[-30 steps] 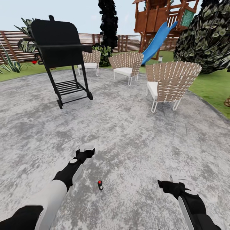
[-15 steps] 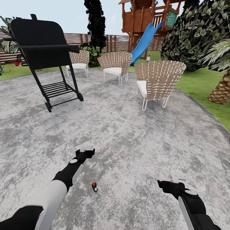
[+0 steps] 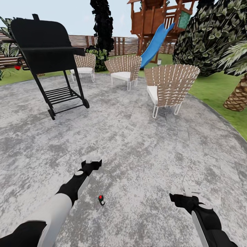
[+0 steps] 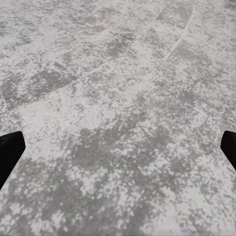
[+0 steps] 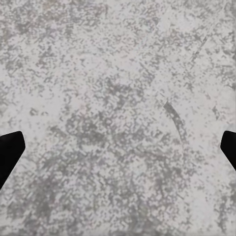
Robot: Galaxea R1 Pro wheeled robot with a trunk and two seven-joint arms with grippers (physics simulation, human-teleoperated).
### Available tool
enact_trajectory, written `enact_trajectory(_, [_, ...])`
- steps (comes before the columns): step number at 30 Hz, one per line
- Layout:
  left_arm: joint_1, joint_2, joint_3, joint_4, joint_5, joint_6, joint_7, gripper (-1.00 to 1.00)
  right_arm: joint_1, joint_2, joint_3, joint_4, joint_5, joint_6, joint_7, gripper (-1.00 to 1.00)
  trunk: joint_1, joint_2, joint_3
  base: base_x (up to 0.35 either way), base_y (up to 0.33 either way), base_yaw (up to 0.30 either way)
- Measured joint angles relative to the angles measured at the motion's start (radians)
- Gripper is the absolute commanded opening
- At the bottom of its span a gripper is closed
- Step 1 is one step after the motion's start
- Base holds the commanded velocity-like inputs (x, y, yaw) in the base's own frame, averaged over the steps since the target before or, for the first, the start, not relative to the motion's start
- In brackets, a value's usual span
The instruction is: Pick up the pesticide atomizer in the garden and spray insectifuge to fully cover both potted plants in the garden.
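The pick-up is in hand: the pesticide atomizer [image 3: 101, 200] lies on the paved patio [image 3: 144, 144], between the wide-spread, empty left end effector [image 3: 92, 160] and right end effector [image 3: 189, 189]. Next, I judge, one must descend over it. Beyond stand a grill [image 3: 48, 55], wicker chairs [image 3: 171, 85] and a fence [image 3: 123, 44].

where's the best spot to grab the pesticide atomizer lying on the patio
Probably its dark body, below the red top. The pesticide atomizer looks tipped over on the patio, between the arms and nearer the left gripper. Come from above, fingers spanning its narrow width. It is too small to judge further.
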Motion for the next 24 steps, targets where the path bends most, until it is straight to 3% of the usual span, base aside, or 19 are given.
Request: enact_trajectory(24, [0.052,0.003,0.006,0.000,0.005,-0.032,0.000,1.00,0.000,0.001,0.000,0.001,0.000,0.000,0.000,1.00,0.092,-0.168,-0.109,0.000,0.000,0.000])
